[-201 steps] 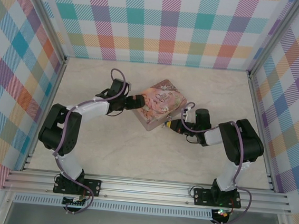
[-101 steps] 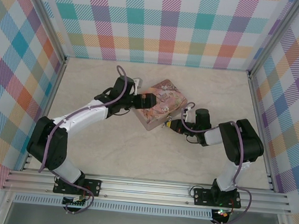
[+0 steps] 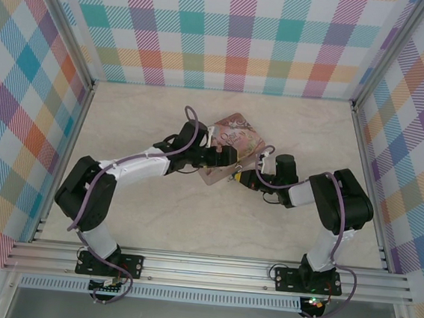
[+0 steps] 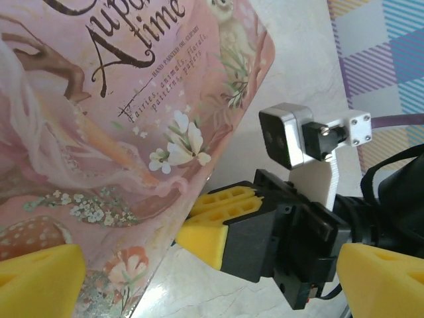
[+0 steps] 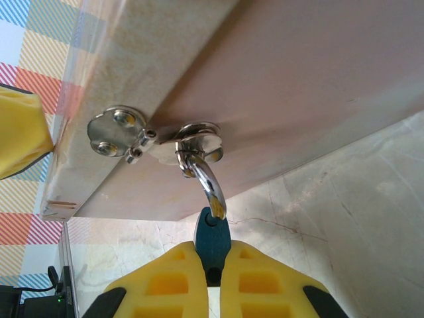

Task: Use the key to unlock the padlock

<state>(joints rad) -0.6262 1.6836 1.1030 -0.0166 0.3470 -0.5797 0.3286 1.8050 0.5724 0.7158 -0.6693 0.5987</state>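
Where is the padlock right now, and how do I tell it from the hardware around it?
Find the pink tin mid-table; on its side wall facing the right arm sits a silvery hasp. The padlock is hooked through the hasp's ring, pinched between the yellow fingers of the right gripper. Its teal body is the only coloured piece among bare metal fittings.
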